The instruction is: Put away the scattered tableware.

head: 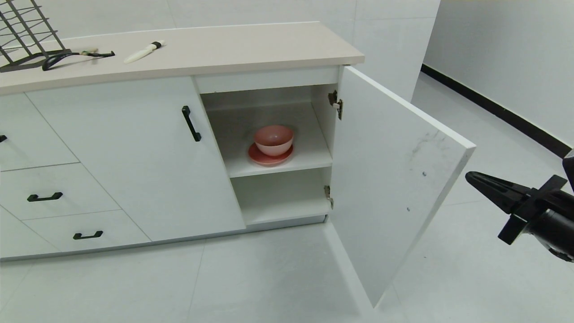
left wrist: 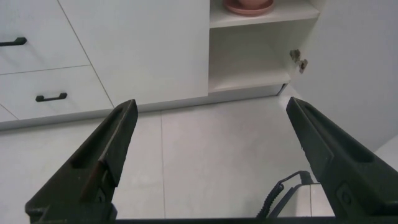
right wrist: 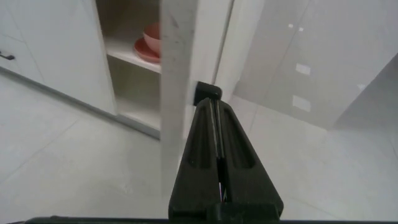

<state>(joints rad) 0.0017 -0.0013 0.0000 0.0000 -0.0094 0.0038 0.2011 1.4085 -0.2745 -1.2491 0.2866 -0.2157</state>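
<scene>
pink bowl (head: 273, 139) is seen stacked on its plate (head: 269, 159) on the upper shelf (head: 309, 158); right claw (head: 471, 177), pressed together, is placed just beside the open door (head: 394, 179), the nearer arm; left claw (left wrist: 211, 106) is held apart over the floor.

Wire rack (head: 19, 66) cut off at head view's edge, pink plate (head: 258, 158) partly covered by bowl (head: 273, 139), black utensil (head: 58, 57) too small to be identified

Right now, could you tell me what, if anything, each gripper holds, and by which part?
Nothing: the left gripper is open and empty, the right gripper shut on nothing.
</scene>
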